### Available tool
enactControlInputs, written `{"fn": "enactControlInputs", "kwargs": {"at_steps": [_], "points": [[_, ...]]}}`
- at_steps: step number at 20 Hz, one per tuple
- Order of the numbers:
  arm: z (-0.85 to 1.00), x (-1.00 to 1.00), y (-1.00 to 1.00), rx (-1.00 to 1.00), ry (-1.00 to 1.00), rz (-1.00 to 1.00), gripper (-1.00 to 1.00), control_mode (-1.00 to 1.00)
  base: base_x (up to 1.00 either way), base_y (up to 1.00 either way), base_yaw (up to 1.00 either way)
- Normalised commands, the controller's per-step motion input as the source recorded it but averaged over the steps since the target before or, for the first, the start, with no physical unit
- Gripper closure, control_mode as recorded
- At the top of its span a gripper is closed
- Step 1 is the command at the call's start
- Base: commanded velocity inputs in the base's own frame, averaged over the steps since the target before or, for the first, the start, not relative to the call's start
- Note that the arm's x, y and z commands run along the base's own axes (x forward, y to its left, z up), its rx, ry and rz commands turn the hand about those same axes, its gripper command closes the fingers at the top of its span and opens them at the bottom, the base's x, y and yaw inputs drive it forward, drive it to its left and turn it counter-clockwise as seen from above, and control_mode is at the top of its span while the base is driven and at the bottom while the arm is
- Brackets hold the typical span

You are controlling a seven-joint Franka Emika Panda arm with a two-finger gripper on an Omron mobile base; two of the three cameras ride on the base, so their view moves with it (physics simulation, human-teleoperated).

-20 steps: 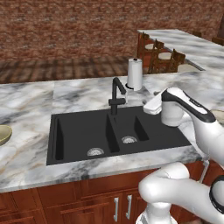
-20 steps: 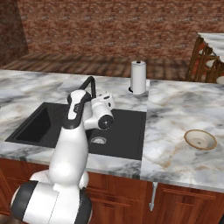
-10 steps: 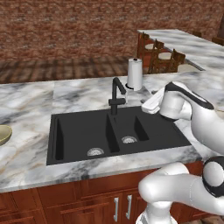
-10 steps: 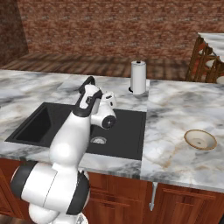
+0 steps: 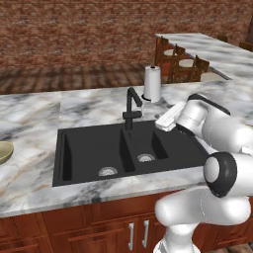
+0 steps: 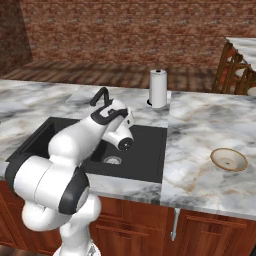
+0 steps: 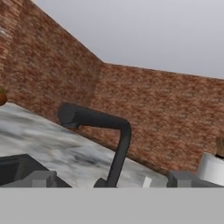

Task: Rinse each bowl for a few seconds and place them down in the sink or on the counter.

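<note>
The black double-basin sink is set in the marble counter. An olive-tan bowl rests on the counter at the far left edge. A brown-rimmed bowl with a cream inside sits on the counter right of the sink. My gripper hovers above the right basin, just right of the black faucet. In the hand view the gripper is open and empty, its fingertips spread wide, and the faucet stands straight ahead between them.
A white paper-towel roll stands on the counter behind the sink, also seen as the roll from the right. A brick wall runs behind the counter. Wooden chairs and a second marble top stand at the back right.
The arm's upper links have swung and the wrist has turned, while the hand stays above the right basin near the faucet. The jaws remain open. Both bowls lie where they were.
</note>
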Motion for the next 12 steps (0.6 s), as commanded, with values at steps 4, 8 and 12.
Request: {"fn": "enactControlInputs", "kwargs": {"at_steps": [4,8,12], "points": [[-0.01,0.37,0.07,0.0,0.01,0.0,-1.0,-1.0,0.0,0.0,0.0],[0.06,0.35,-0.01,0.02,0.12,0.0,-1.0,-1.0,0.0,0.0,0.0],[0.04,0.34,-0.01,0.02,0.11,0.0,-1.0,-1.0,0.0,0.0,0.0]]}}
